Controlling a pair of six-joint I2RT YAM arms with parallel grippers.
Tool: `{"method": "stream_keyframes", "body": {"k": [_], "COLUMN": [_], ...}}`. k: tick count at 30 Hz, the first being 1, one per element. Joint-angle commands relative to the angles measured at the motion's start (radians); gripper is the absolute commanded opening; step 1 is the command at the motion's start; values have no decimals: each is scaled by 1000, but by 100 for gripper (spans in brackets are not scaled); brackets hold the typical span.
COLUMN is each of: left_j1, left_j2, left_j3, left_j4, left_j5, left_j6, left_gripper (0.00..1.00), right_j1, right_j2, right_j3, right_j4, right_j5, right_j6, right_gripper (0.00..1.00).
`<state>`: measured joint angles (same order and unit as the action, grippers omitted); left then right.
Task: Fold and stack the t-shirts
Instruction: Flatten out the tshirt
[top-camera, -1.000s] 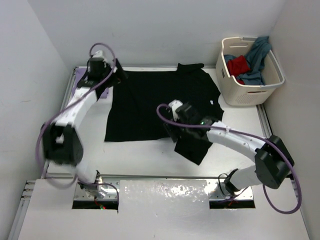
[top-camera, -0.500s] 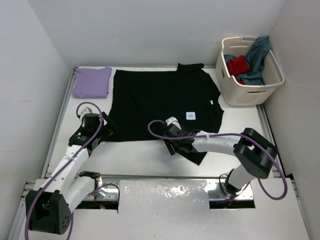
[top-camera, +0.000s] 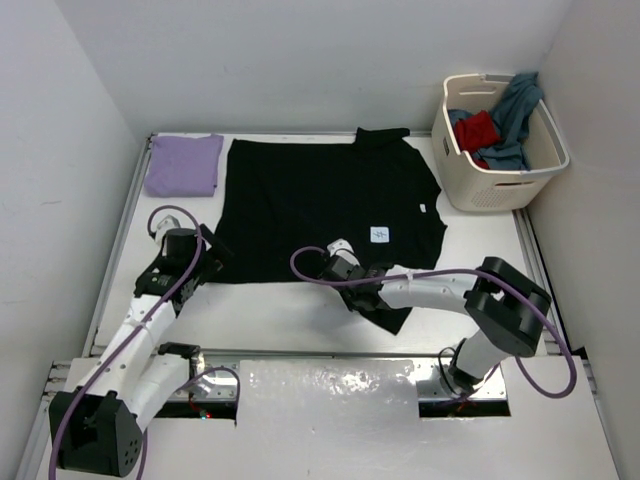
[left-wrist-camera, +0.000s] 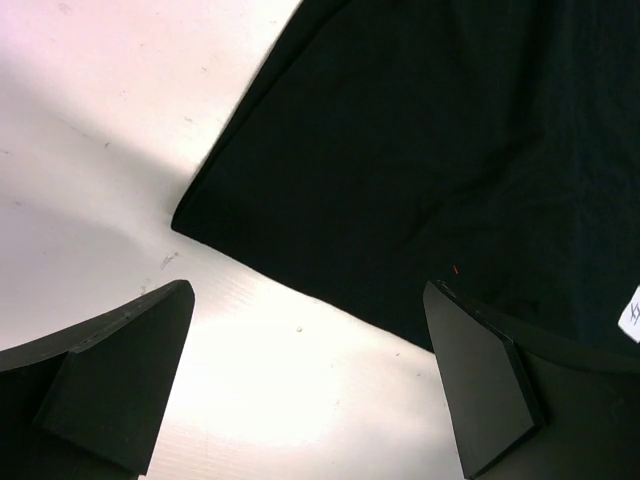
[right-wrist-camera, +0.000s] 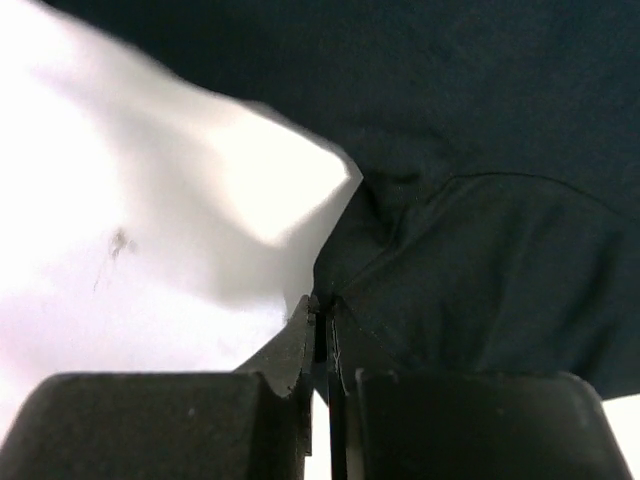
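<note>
White tabletop (top-camera: 280, 305), black shirt (top-camera: 320, 195) spread flat across it. My right claw (right-wrist-camera: 322, 312) has just clenched, pinching the edge of the near sleeve (right-wrist-camera: 480, 270). My left claw (left-wrist-camera: 305, 335), jaws wide apart, has come down by the near-left hem corner (left-wrist-camera: 182, 222). I reckon the fold can start.

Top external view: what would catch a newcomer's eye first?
The black t-shirt lies spread flat in the middle, with the right gripper shut on its near edge. Next come the folded lavender t-shirt at the far-left corner and the cream basket of clothes at far right.
</note>
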<state>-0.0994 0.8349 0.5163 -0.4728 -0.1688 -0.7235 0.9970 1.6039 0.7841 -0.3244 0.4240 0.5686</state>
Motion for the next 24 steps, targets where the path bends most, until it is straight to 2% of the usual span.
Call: {"method": "stream_keyframes", "body": {"k": [1, 3, 7, 10, 11, 12, 13, 14, 17, 18, 21, 24], "left_j1": [-5, -5, -5, -5, -5, -5, -5, -5, -5, -5, -3, -3], "left_j2": [0, 9, 24, 44, 58, 69, 75, 93, 121, 125, 148, 181], "left_j3": [34, 33, 31, 28, 27, 28, 30, 34, 27, 24, 16, 13], "left_j4": [3, 8, 13, 22, 23, 26, 26, 26, 31, 37, 57, 63], "left_j5": [-23, -26, -32, -37, -38, -35, -32, -32, -35, -31, -32, -40], "left_j6": [-22, -25, -39, -44, -45, -44, -44, -44, -51, -48, -50, -56], "left_gripper": [100, 100, 100, 100, 100, 100, 100, 100, 100, 100, 100, 100], "right_j1": [35, 60, 94, 123, 127, 127, 127, 127, 127, 127, 126, 117], "right_j2": [-41, -32, 33, 102, 108, 105, 93, 79, -7, -28, -108, -202], "right_j3": [72, 93, 142, 181, 179, 170, 147, 135, 100, 95, 78, 32], "right_j4": [-132, -163, -224, -236, -211, -176, -112, -79, -10, -11, -30, -59], "right_j5": [7, -2, 37, 75, 44, -59, -103, -144, -218, -226, -208, -177], "right_j6": [-45, -58, -58, -68, -82, -107, -113, -118, -141, -147, -138, -87], "right_gripper": [0, 2, 13, 15, 23, 35, 50, 61, 68, 76, 92, 95]}}
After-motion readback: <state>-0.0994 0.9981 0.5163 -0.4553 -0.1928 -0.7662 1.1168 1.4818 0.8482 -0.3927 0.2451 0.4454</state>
